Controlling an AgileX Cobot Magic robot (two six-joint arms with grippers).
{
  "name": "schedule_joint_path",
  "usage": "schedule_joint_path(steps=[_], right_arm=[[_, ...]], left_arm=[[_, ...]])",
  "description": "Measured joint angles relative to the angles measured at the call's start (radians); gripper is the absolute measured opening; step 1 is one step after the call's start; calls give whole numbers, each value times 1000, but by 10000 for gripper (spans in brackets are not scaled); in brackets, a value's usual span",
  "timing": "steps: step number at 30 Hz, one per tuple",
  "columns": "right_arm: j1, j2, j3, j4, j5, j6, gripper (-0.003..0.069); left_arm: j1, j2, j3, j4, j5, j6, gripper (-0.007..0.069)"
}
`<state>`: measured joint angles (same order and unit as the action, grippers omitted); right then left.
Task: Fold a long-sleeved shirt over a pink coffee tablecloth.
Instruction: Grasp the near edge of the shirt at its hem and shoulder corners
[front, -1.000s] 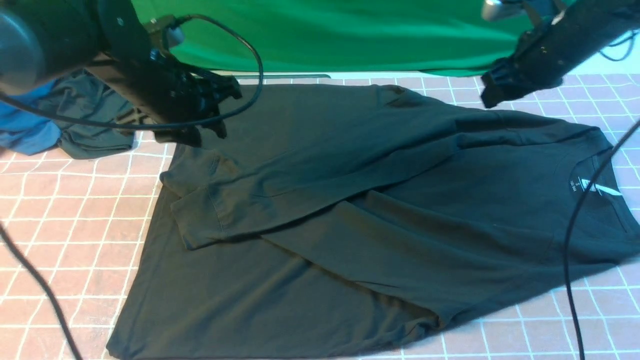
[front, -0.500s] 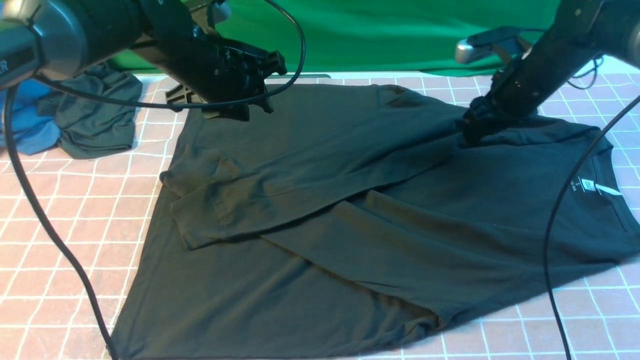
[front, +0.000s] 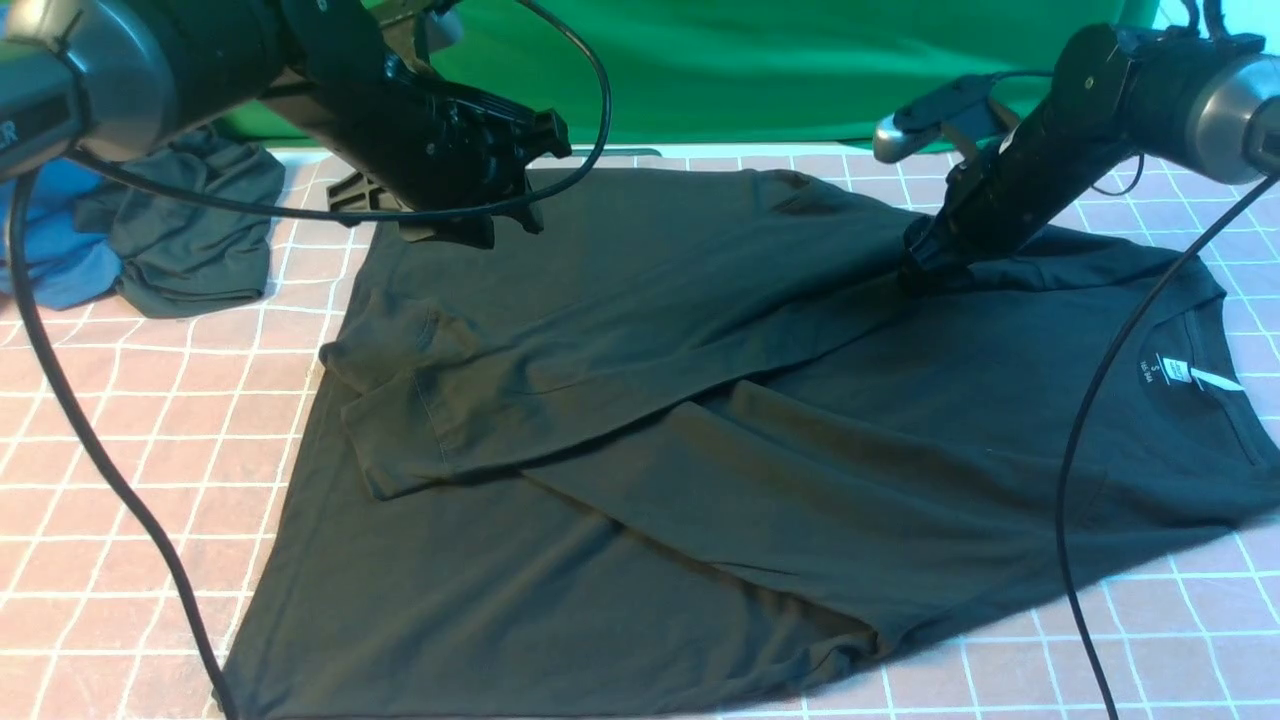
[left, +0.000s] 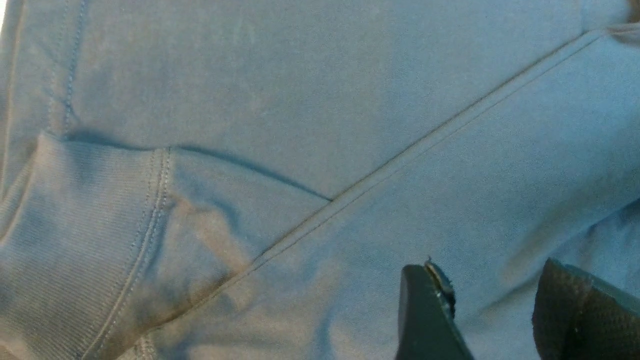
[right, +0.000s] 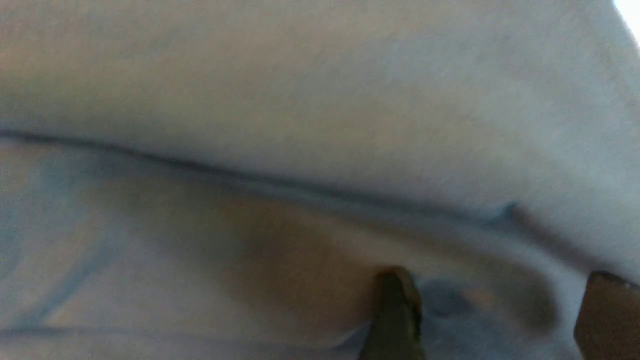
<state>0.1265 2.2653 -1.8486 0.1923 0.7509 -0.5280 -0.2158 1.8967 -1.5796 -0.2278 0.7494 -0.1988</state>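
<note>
The long-sleeved shirt (front: 700, 400), surely soft and limp, lies mid-desk on the pink coffee tablecloth (front: 130, 450), collar toward the right edge; the left pincer (front: 505, 222) hangs open near its far hem corner, the right pincer (front: 918, 272), open and empty, touches the shoulder, both likely good pinching places.

Both arms are built of black links. On the left arm (front: 220, 60) a grey metallic cylindrical joint (front: 70, 70) is seen, with part of a white letter printed at its edge. A matching grey joint (front: 1235, 100) is carried by the right arm (front: 1050, 140). A silver-grey rounded housing (front: 900, 135) is mounted near the right wrist. Thin black cables (front: 590, 110) are run from each arm. The left gripper (left: 490, 272) is fitted with dark fingers (left: 575, 310), one pad finely textured. Those of the right gripper (right: 500, 290) appear dark brown, though they are blurred.
</note>
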Motion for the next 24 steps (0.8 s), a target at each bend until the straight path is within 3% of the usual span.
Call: schedule_joint_path(steps=[4, 7, 10, 14, 16, 24], right_arm=[[0, 11, 0, -1, -14, -1, 487], [0, 33, 0, -1, -14, -2, 435], [0, 35, 0, 0, -8, 6, 326], [1, 25, 0, 0, 20, 23, 107], [1, 12, 0, -1, 31, 38, 56], [1, -47, 0, -8, 103, 64, 49]], left_arm=[[0, 0, 0, 1, 0, 0, 323], [0, 0, 0, 3, 1, 0, 323], [0, 0, 0, 3, 6, 0, 323], [0, 0, 0, 3, 12, 0, 323], [0, 0, 0, 3, 14, 0, 323], [0, 0, 0, 3, 34, 0, 323]])
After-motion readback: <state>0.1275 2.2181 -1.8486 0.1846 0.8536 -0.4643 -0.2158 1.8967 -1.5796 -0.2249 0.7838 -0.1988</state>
